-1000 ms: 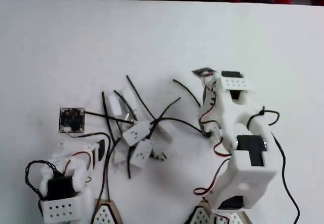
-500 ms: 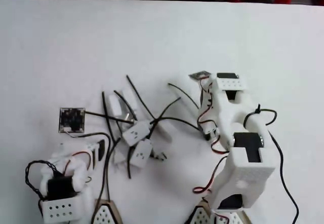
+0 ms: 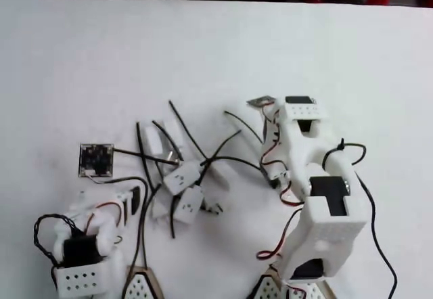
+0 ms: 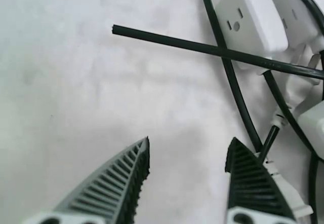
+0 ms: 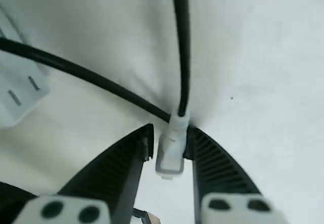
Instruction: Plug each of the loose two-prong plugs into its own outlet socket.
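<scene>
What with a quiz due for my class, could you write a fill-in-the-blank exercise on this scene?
1. The right hand grips a white plug on a ____ cord.
2. The left hand is ____, with nothing between its fingers.
3. The outlets lie on a ____ table.
Missing words: black; open; white.

Robotics lab bench, white table [image 3: 216,49], 3D-printed robot arm [image 3: 328,228]

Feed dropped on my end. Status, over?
Right gripper shut on plug. Left gripper open, near socket. Cord lies across that socket.
</scene>
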